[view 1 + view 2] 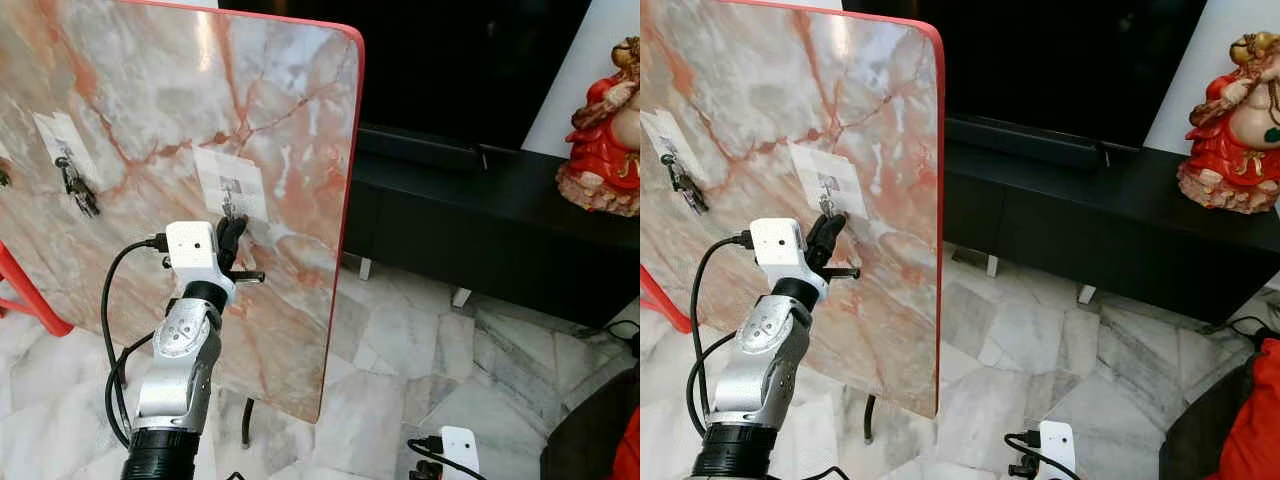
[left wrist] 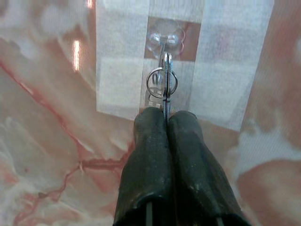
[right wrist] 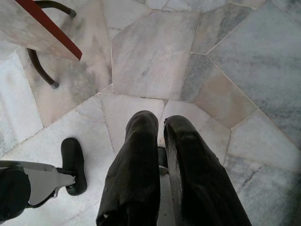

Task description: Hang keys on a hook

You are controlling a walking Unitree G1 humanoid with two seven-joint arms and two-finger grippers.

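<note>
A pink-veined marble board with a red rim (image 1: 150, 120) stands tilted, its left part cut off; no writing is legible anywhere. On its white patch sits a clear suction hook (image 2: 164, 41). Just below the hook, the left gripper (image 2: 166, 117) pinches a silver key with ring (image 2: 162, 84). The right gripper (image 3: 160, 127), fingers nearly together and holding nothing, hangs over the floor.

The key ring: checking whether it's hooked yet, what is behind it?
Behind the key ring sit the clear hook and its white patch on the marble board. The left gripper, jaws shut, covers the key below.
</note>
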